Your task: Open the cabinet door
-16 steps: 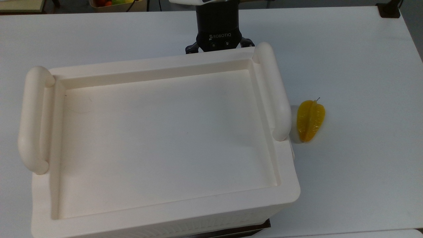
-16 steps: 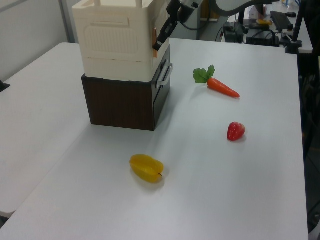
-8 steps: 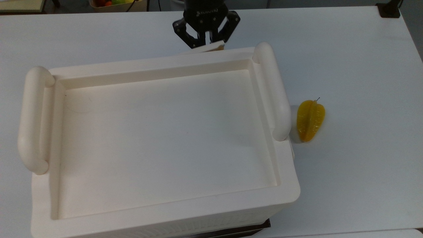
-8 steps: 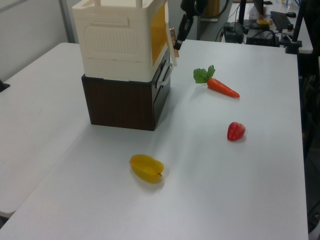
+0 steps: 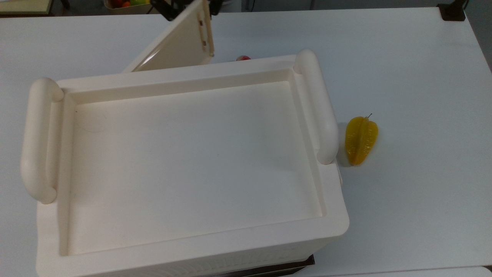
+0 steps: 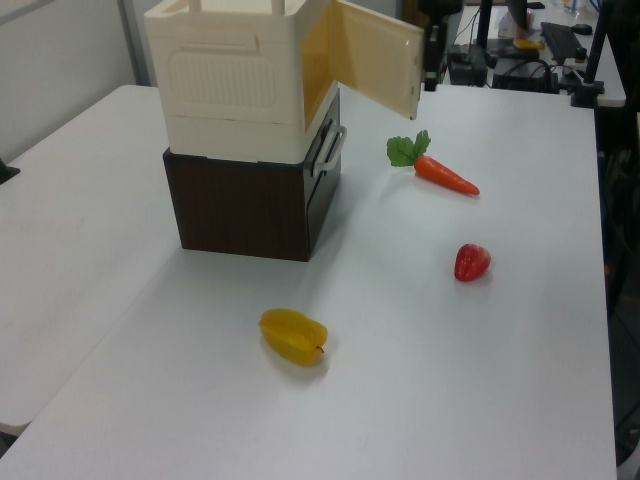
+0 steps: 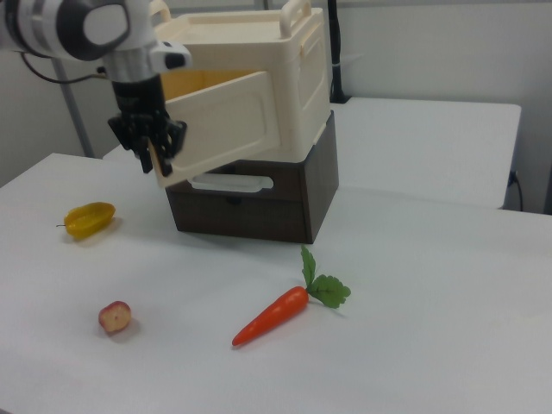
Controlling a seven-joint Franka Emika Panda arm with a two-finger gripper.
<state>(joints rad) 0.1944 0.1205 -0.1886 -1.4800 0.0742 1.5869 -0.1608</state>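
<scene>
At the cabinet's (image 7: 259, 112) front, the cabinet door (image 7: 228, 125) stands swung well out on its hinge, free edge far from the opening. The gripper (image 7: 153, 142) is letting go of that free edge, jaws opening around the panel. Carrot (image 7: 276, 315) and starfruit (image 7: 89, 218) lie apart on the table (image 7: 414, 345).

From my seat, the hand (image 7: 153, 148) hangs off a white-and-grey wrist that comes in from the right view's upper left and points straight down. Its black fingers (image 7: 141, 141) are opening, letting go of the free edge of the cabinet door (image 7: 226, 121), well above the bench.
</scene>
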